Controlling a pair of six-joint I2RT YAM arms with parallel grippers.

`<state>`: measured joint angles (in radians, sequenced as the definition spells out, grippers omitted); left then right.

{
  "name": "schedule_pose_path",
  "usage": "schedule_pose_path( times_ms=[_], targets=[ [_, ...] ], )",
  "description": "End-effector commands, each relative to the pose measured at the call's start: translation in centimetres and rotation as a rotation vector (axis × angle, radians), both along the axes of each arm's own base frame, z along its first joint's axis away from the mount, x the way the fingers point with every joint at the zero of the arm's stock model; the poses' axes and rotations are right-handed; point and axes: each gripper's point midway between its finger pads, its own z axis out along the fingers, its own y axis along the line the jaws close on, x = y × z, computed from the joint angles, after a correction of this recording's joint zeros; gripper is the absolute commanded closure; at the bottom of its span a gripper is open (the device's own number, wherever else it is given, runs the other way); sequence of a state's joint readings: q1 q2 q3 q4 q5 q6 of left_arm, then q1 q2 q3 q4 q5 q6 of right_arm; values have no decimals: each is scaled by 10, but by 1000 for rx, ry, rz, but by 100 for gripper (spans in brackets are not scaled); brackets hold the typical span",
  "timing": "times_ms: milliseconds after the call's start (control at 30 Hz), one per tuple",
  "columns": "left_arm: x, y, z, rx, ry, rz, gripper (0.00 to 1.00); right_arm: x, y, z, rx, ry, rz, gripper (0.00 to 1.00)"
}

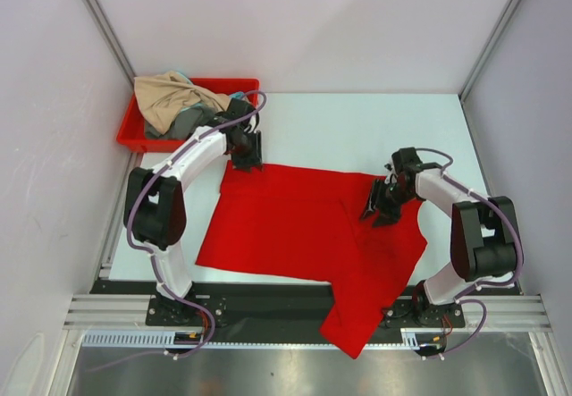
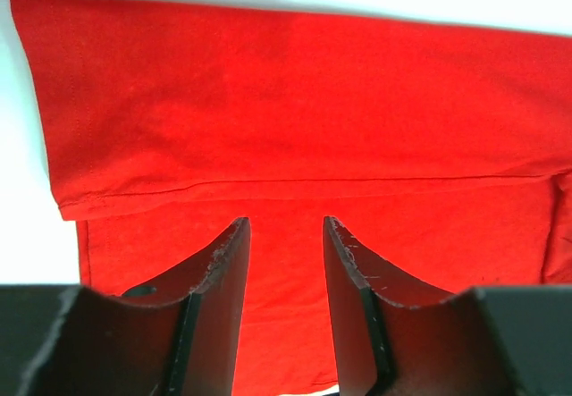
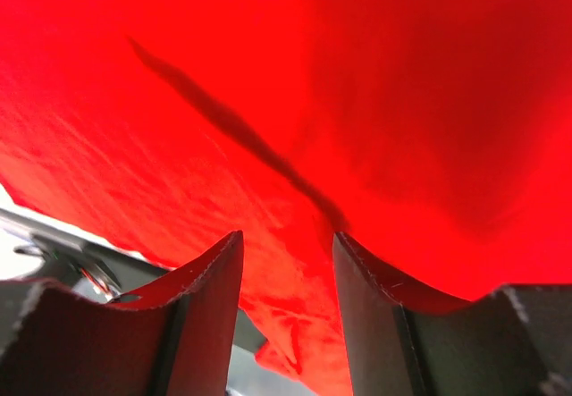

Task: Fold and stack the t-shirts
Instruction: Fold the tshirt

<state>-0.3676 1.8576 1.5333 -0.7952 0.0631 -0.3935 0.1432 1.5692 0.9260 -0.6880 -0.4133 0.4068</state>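
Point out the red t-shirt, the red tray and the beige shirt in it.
red t-shirt (image 1: 295, 226): top view, middle of the cloth.
red tray (image 1: 127, 133): top view, left wall.
beige shirt (image 1: 170, 96): top view, top of the heap.

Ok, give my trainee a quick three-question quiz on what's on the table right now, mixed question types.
1. True or false: the red shirt lies wholly on the table.
2. Where are the other shirts? A) in the red tray B) under the red shirt C) by the right arm's base
3. Fill in: the left tool and right tool both stand ____ over red cloth, holding nothing.

Key: 1. False: one corner hangs over the near edge. 2. A. 3. open.
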Motion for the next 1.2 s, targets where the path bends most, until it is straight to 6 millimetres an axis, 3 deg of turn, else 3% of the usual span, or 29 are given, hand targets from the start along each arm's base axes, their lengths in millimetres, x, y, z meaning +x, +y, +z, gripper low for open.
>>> schedule_pose_path(
  times_ms=[0, 200, 500, 733, 933, 1100, 1167],
  targets=[
    [0, -1, 17, -25, -48, -26, 56, -11, 13, 4, 37, -12, 58, 50],
    [-5, 0, 18, -27, -47, -32, 57, -19, 16, -5, 58, 5, 34, 50],
    [-8, 3, 19, -14, -49, -32, 56, -26, -2, -7, -51, -4, 73, 49],
    [-6, 1, 17, -21, -45, -34, 56, -29, 2, -15, -36, 16, 67, 51],
    [-6, 2, 16, -15, -40, -31, 56, -25, 11, -20, -24, 14, 86, 60],
    [-6, 6, 19, 2, -51, -19, 56, -21, 20, -14, -31, -12, 115, 76],
    [-7, 9, 20, 11, -56, -9, 56, -24, 30, -10, -19, -19, 147, 88]
  ],
)
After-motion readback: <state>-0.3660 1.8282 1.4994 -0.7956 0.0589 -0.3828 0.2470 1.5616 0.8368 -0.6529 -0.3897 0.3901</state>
